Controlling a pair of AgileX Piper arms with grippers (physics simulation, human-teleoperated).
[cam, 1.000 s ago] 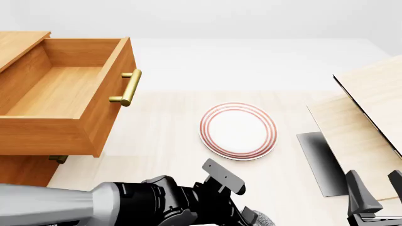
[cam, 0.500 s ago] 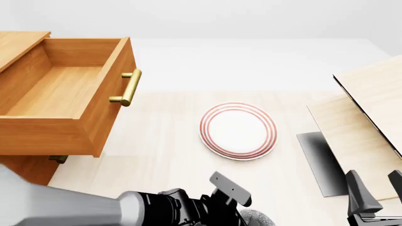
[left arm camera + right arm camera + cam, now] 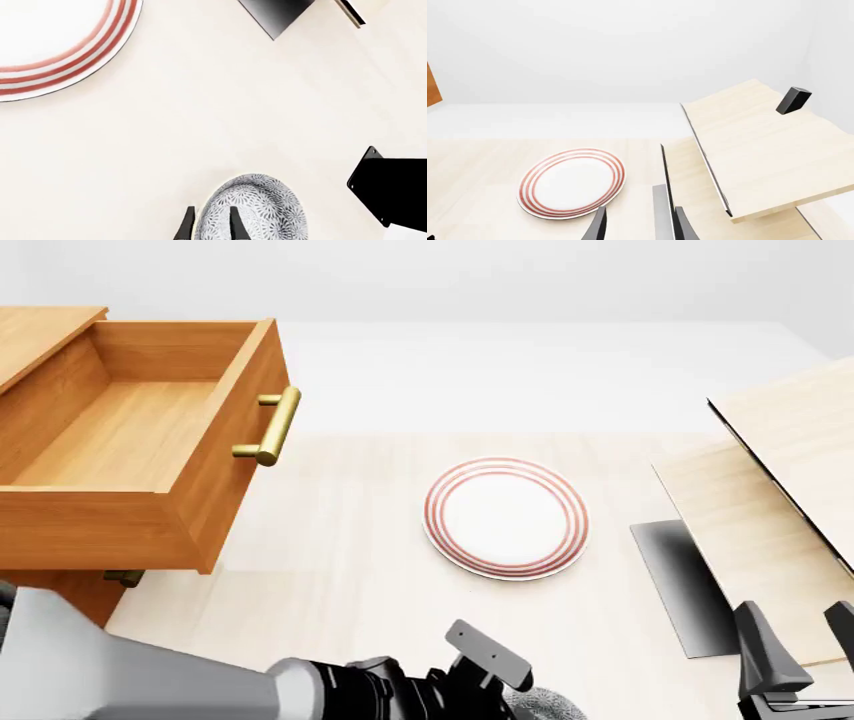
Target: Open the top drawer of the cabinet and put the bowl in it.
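Observation:
The cabinet (image 3: 47, 602) stands at the left, and its top drawer (image 3: 134, 435) is pulled out, open and empty, its brass handle (image 3: 271, 426) facing the table's middle. The speckled bowl (image 3: 257, 210) rests on the table at the near edge and only just shows in the front view (image 3: 545, 706) under my left arm. My left gripper (image 3: 210, 227) is open and straddles the bowl's rim, one finger (image 3: 235, 224) inside and the other outside. My right gripper (image 3: 801, 655) stands open at the near right, holding nothing.
A flat white plate with red rings (image 3: 506, 517) lies mid-table, beyond the bowl. A pale light-wood box (image 3: 787, 465) with a raised lid fills the right side, close to my right gripper. A lower drawer's handle (image 3: 123, 577) peeks out under the open drawer.
My left arm has moved toward the near edge and down over the bowl, bringing its fingers around the rim. The right arm, drawer and plate have not moved.

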